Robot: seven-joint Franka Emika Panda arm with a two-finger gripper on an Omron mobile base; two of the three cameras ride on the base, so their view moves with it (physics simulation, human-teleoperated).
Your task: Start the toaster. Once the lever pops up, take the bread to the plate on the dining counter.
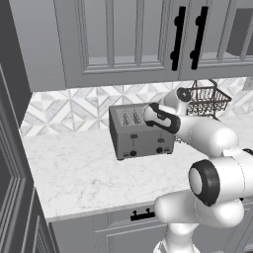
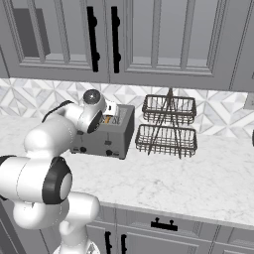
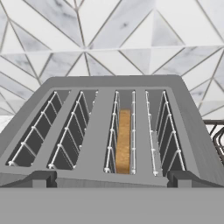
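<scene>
The grey four-slot toaster stands on the marble worktop against the tiled wall; its black knobs face the room. In the hand view I look down on the toaster from its front edge. The tan bread stands upright, sunk in the third slot from the left, and shows as a small orange patch from the right base. My gripper hovers just above the toaster's front top edge, open, its fingertips far apart with nothing between them. The plate and the dining counter are out of view.
A two-tier wire basket rack stands right of the toaster on the worktop. Upper cabinets with black handles hang low overhead. A tall dark cabinet side closes off the left end. Drawers lie under the worktop.
</scene>
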